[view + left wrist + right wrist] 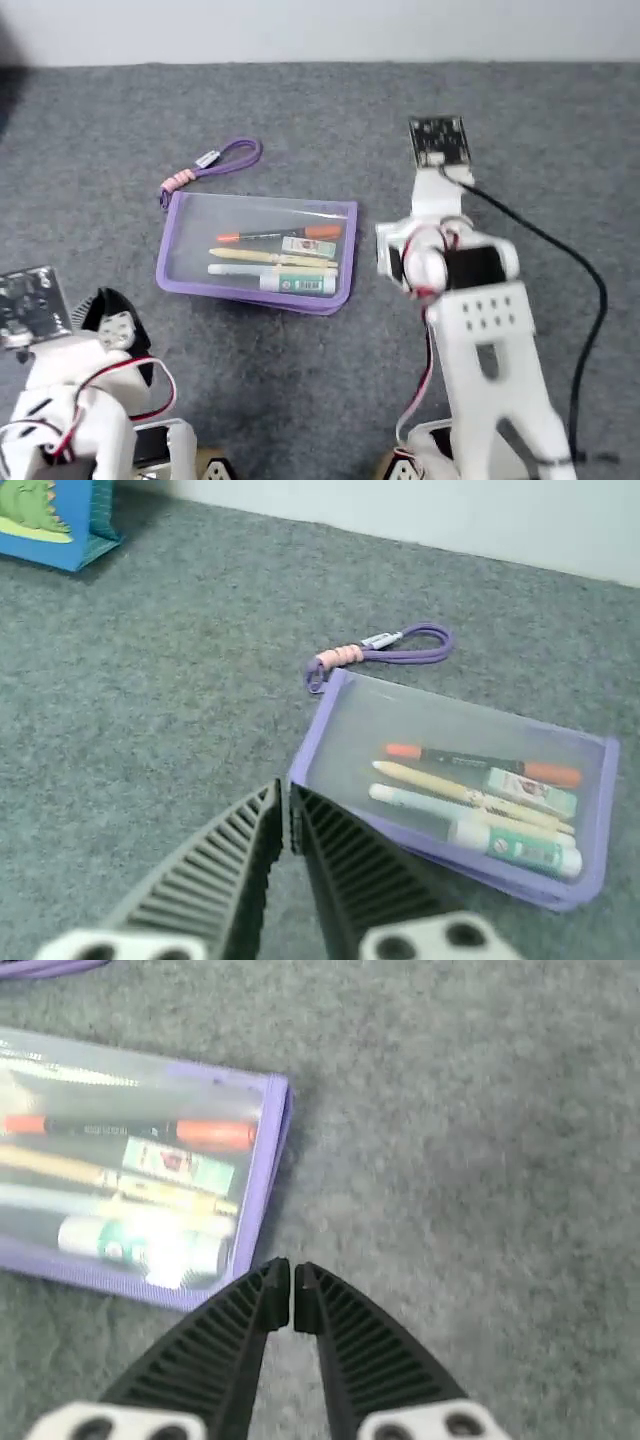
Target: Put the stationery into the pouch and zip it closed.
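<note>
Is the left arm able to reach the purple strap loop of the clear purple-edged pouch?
Probably yes: the purple strap loop lies on grey carpet past the far left corner of the pouch, nothing over it.

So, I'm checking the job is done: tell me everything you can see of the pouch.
The pouch is a flat rectangle with a clear plastic front and purple trim, lying on the grey mat. A purple loop with a pink wrap and metal clip hangs off one corner. Inside lie pens and a tube. Whether the zip is shut is unclear. Nothing else touches it.
</note>
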